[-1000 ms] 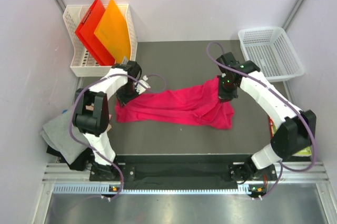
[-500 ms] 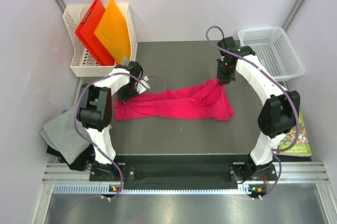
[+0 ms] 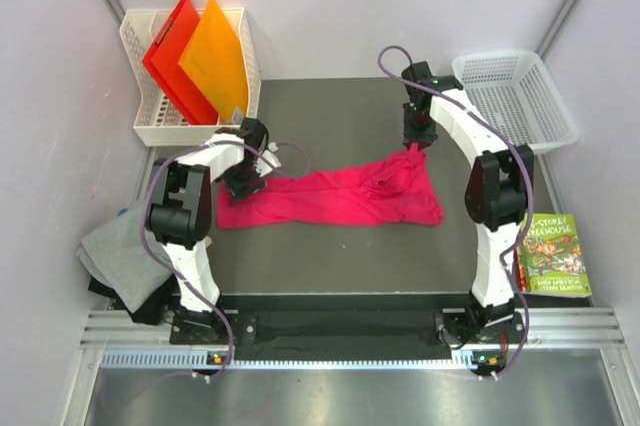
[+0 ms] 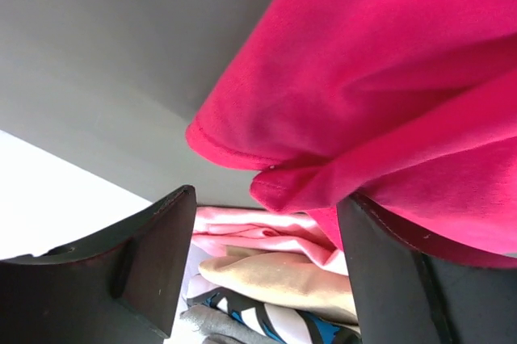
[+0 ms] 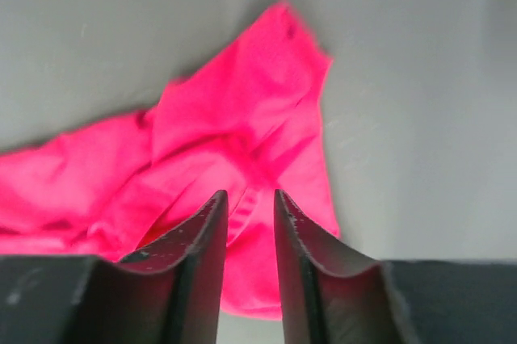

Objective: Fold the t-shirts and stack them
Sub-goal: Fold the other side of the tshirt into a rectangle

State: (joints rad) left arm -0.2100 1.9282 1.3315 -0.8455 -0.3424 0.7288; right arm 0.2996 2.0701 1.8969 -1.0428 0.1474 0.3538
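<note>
The magenta t-shirt [image 3: 340,198] lies bunched in a band across the middle of the overhead frame. Your left gripper [image 3: 245,179] gapes wide at its left hem. Your right gripper [image 5: 250,199] hangs slightly parted and empty above the right end. Take corners, not bunches, and spread the shirt flat before folding. The left wrist view shows the folded shirts [image 4: 275,271], pale pink, tan and blue, low in its frame.

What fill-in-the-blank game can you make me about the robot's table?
1. The left gripper sits at one end of the magenta t-shirt with its jaws ____.
2. The orange folder stands next to a ____ folder in the white basket.
3. The Treehouse book lies beside the ____ arm.
Missing words: open; red; right.
</note>
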